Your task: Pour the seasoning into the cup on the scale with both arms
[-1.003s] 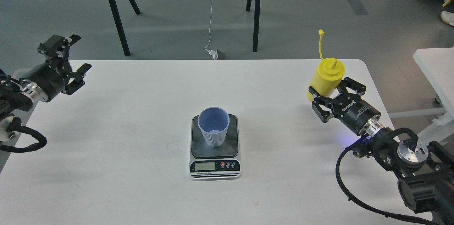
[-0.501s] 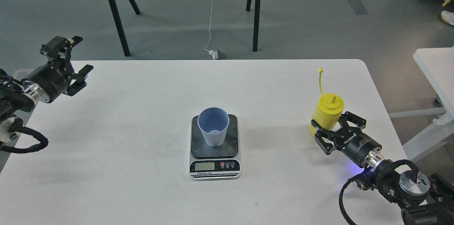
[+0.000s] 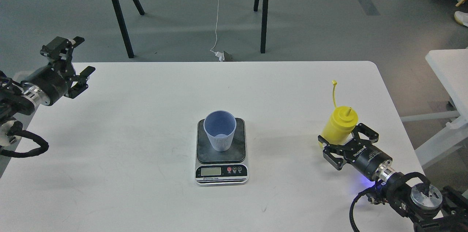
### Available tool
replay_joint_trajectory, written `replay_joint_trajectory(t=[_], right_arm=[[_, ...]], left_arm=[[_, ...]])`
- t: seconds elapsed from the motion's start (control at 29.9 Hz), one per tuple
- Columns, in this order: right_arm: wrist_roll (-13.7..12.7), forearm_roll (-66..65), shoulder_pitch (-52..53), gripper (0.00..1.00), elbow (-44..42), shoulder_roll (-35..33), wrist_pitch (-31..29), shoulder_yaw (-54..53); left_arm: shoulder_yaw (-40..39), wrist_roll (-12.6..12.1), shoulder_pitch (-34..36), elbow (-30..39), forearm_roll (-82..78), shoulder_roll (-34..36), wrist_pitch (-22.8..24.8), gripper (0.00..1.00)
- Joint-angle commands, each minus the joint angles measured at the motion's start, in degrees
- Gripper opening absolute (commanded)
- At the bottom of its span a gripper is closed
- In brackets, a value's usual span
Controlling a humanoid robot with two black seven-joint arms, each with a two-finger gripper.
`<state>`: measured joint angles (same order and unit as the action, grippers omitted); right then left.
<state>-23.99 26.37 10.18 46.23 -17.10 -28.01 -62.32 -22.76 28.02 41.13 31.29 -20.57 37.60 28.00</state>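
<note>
Standing upright on the scale's (image 3: 221, 151) dark rounded-square platform: the cup (image 3: 219, 130), light blue, tapered, faint vertical ribs outside, mouth open toward the camera. Scale sits mid-desk, silver front strip toward the robot with a small LCD and red and black buttons.

Seasoning bottle (image 3: 339, 126), yellow plastic, conical nozzle, thin cap strap rising straight up behind it, stands well right of the scale, near the desk's right edge. Right tool (image 3: 346, 145) is at the bottle's lower body, fingers spread apart to either side of it; whether the pads touch the plastic cannot be told. Arm behind it shows a silver wrist ring, black cable loop and a blue glow on the desk beneath.

Left tool (image 3: 77, 63) hangs far left of the scale, over the desk's far-left corner, fingers apart, holding nothing. Black body, silver ring, cable trailing down.

Desk (image 3: 146, 173): white, smooth, matte, rounded far-right corner. Bare surface lies between scale and bottle, and between scale and left tool; nothing stands in either line. Wide bare strip also in front of the scale.

Beyond the scale, off the desk: grey floor, black splayed legs of a trestle stand (image 3: 263, 12), a white cord (image 3: 217, 16) dropping to a plug. A second white surface (image 3: 448, 71) sits right of the desk.
</note>
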Motion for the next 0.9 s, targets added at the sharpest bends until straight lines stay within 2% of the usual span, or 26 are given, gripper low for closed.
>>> replay_joint_trajectory(t=[0.0,0.4,0.67,0.77,0.87], right_arm=[[0.0,0.0,-0.69,0.97,0.44,-0.04,0.01,0.01],[0.26,0.44,-8.51,0.97,7.73,-5.31,0.01,-1.31],[0.53,0.62,-10.54,0.97,17.75,-11.63,0.01,-3.85],[0.53,0.35,-8.53,0.97,18.11,-13.48,0.01,-5.35],[0.53,-0.09,-0.28,0.97,16.36,-14.8,0.01,-4.39]], left_arm=[[0.0,-0.02,-0.08,0.0,0.0,-0.07,0.0,0.99],[0.0,-0.02,0.0,0.09,0.09,-0.78,0.0,0.99],[-0.26,-0.02,-0.35,0.09,0.62,-0.69,0.0,0.99],[-0.44,-0.02,-0.44,0.09,0.88,-0.69,0.0,0.99],[-0.7,-0.02,-1.22,0.09,0.97,-0.69,0.0,0.99]])
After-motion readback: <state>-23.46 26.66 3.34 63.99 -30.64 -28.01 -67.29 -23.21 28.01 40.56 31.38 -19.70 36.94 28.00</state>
